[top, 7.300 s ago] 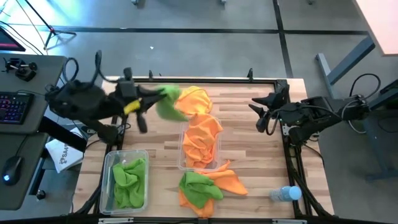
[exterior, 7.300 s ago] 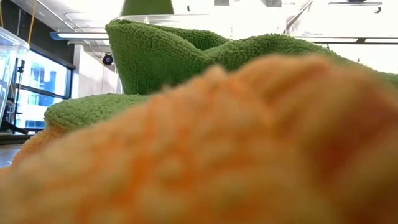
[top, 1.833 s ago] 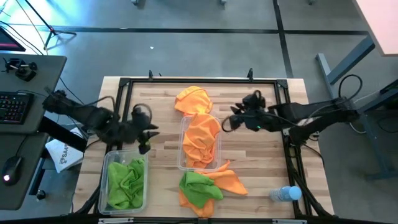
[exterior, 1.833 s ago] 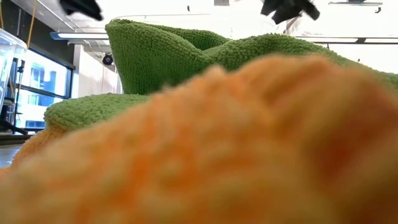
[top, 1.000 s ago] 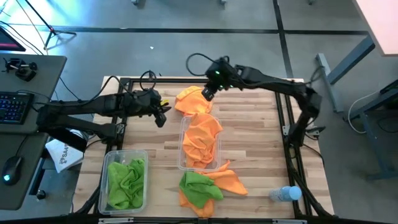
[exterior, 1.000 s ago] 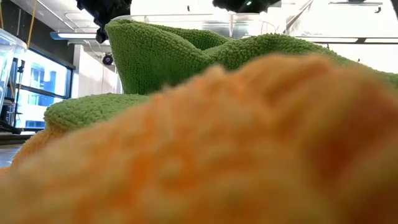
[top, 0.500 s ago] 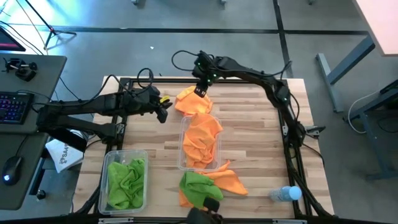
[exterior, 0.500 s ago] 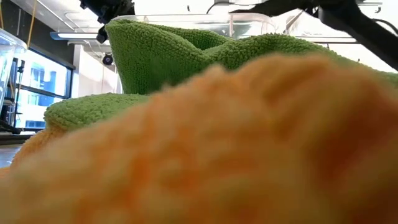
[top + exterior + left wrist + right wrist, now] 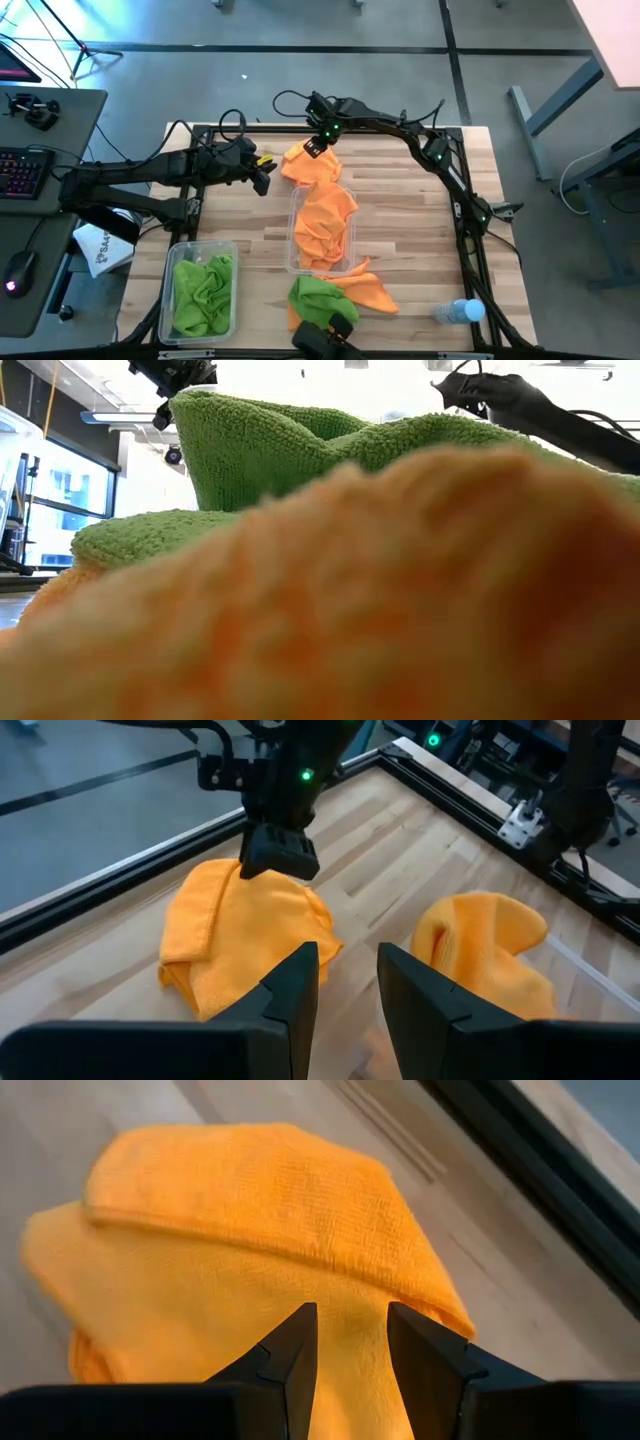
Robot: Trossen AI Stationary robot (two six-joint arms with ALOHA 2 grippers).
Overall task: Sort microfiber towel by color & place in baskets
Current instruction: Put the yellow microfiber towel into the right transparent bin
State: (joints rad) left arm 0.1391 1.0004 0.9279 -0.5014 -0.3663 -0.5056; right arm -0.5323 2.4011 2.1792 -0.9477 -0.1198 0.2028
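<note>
1. Overhead, the right claw point(image 9: 311, 147) reaches across the far edge of the wooden counter point(image 9: 400, 230) and hangs over a loose orange towel point(image 9: 310, 163) lying near the back rail. The left claw point(image 9: 262, 180) waits just beside that towel, on its left. Two clear baskets sit on the counter: the middle basket point(image 9: 347, 258) is heaped with orange towels point(image 9: 322, 222), and the near-left basket point(image 9: 178, 260) holds green towels point(image 9: 203, 293). At the front edge a green towel point(image 9: 322, 298) lies on top of more orange cloths point(image 9: 372, 290), and a water bottle point(image 9: 458, 312) lies at the front right corner.

2. At counter height, a blurred orange cloth point(image 9: 330, 610) fills the foreground with green cloth point(image 9: 260, 450) bunched behind it. Dark arm parts show at the top, too little to judge any claw.

3. From the left wrist, the left claw point(image 9: 347, 982) is empty, its fingers point(image 9: 295, 982) parted by a narrow gap. Ahead, the right claw point(image 9: 280, 853) stands at the far edge of the loose orange towel point(image 9: 240, 935); whether it touches is unclear. The heaped orange towels point(image 9: 485, 950) lie nearby.

4. From the right wrist, the right claw point(image 9: 347, 1342) hovers close over the folded orange towel point(image 9: 250, 1230), its fingers point(image 9: 290, 1345) slightly apart and holding nothing.
</note>
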